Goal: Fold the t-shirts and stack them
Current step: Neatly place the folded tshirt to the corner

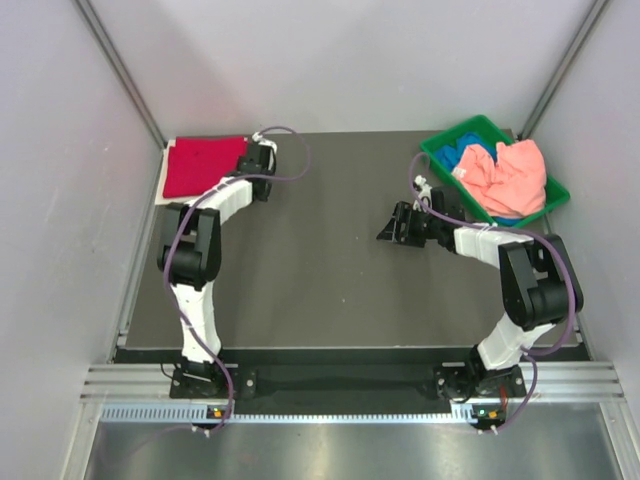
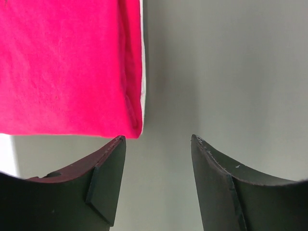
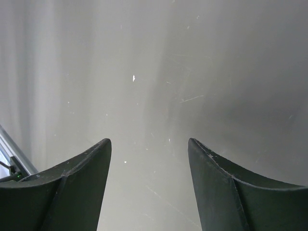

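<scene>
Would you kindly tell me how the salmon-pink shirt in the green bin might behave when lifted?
The salmon-pink shirt lies crumpled in soft folds, so it will probably hang floppy and unfurl. It is heaped up to the rim of the green bin, so it may drag there. It overlaps the blue shirt, which might come along.

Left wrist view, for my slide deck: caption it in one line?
Left gripper, jaws open, just off the corner of the folded crimson t-shirt on the table.
</scene>
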`<state>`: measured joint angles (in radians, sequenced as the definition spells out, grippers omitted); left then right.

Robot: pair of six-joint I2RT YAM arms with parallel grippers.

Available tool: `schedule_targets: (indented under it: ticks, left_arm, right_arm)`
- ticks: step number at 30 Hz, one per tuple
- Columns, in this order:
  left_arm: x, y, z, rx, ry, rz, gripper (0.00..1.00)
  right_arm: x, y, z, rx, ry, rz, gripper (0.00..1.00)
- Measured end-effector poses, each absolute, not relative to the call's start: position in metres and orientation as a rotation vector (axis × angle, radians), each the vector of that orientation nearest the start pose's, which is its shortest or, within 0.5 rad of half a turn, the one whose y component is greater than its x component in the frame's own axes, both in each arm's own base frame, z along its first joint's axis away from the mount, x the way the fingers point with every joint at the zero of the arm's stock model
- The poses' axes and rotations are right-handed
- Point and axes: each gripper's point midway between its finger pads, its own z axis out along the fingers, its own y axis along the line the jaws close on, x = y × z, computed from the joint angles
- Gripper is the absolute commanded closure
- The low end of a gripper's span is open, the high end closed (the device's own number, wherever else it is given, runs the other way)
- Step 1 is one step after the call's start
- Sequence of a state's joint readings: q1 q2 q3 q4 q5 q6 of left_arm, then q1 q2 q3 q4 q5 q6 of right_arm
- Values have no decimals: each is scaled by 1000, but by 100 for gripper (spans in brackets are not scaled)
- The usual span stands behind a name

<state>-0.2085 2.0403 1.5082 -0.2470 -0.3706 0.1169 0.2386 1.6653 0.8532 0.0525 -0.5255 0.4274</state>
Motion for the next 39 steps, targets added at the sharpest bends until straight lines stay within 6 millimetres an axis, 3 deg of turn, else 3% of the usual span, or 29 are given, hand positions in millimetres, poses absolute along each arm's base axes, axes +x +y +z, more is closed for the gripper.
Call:
schedule_targets:
  ticks: [7, 15, 23, 39]
  left_arm:
    - [528, -16, 56, 325, 2295, 698, 38]
    - [542, -6, 74, 391, 2179, 894, 43]
    - [549, -2, 85, 415, 2121, 952, 51]
    - [551, -4, 75, 442, 2137, 916, 44]
  right_arm:
    - [353, 192, 63, -49, 2392, 938, 35]
    - [353, 192, 63, -49, 2392, 937, 35]
    - [353, 192, 63, -49, 2392, 937, 35]
    - [353, 192, 63, -50, 2393, 937, 35]
